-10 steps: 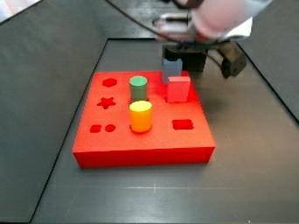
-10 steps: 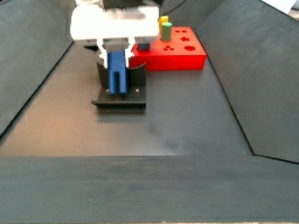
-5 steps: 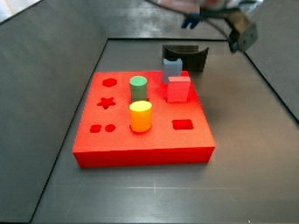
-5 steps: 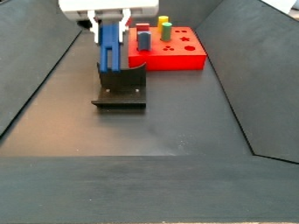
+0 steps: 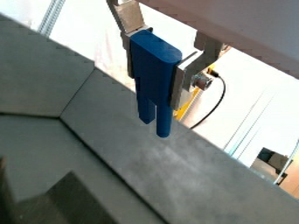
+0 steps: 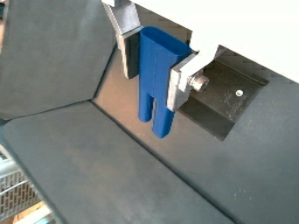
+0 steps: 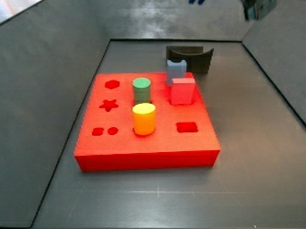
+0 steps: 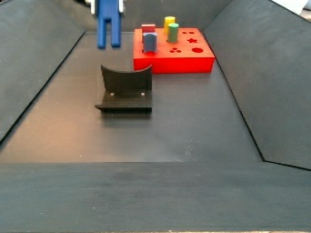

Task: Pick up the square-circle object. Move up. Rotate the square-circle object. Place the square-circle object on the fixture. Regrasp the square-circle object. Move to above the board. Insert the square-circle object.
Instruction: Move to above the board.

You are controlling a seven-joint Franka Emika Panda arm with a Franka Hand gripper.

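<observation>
The gripper (image 5: 159, 63) is shut on the square-circle object (image 5: 153, 80), a dark blue blocky piece whose two prongs hang free beyond the fingers (image 5: 125, 16). Both wrist views show this grip (image 6: 156, 61). In a side view the square-circle object (image 8: 108, 24) hangs high above the fixture (image 8: 125, 89), prongs down, with the gripper almost cut off at the frame edge. The fixture (image 7: 191, 57) stands bare behind the board (image 7: 143, 150). It also shows in a wrist view (image 6: 226, 98), well below the piece. The red board (image 8: 185, 58) lies beyond the fixture.
On the board stand a green peg (image 7: 141, 89), a yellow peg (image 7: 143, 118) and a red peg (image 7: 182, 89). A pale blue piece (image 7: 176, 68) sits at its far edge next to the fixture. Sloping dark walls (image 8: 49, 82) enclose the floor.
The gripper has risen straight up with the square-circle object, from just over the fixture to the top of the side views. The fixture and board have not moved.
</observation>
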